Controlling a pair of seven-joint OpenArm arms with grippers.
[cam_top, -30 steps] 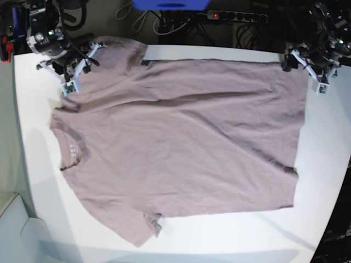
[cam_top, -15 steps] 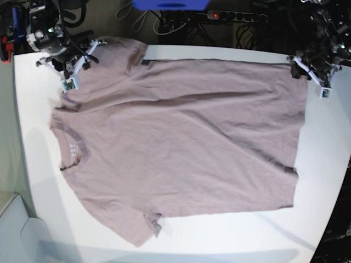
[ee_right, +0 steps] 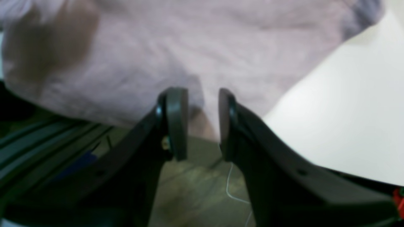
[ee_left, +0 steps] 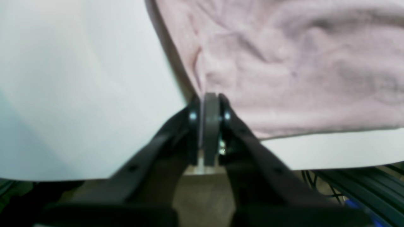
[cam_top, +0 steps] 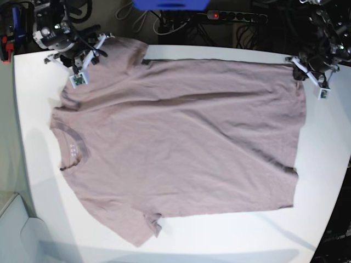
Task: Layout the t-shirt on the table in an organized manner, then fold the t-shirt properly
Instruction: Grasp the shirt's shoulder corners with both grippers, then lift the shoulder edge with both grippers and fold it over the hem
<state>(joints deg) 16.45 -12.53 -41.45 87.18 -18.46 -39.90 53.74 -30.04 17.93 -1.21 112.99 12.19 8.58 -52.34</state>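
The mauve-pink t-shirt [cam_top: 181, 142] lies spread flat on the white table [cam_top: 323, 181], neckline [cam_top: 71, 142] to the left and hem to the right. My left gripper [cam_top: 300, 72] sits at the hem's far right corner. In the left wrist view the left gripper [ee_left: 210, 98] is shut, with a ridge of the t-shirt [ee_left: 284, 63] running into its pads. My right gripper [cam_top: 94, 50] hovers at the far left sleeve. In the right wrist view the right gripper [ee_right: 202, 123] has its jaws apart, with the t-shirt's sleeve edge [ee_right: 189, 47] just beyond them at the table's back edge.
Behind the table's far edge lie a power strip [cam_top: 236, 16], dark cables and a blue object [cam_top: 170, 4]. The table's curved edge runs down the left side, with a pale grey surface [cam_top: 16, 230] below it. Bare tabletop surrounds the shirt at right and front.
The left gripper has gone from wide open to shut at the hem's far corner. The right gripper has moved only slightly over the far left sleeve, jaws unchanged.
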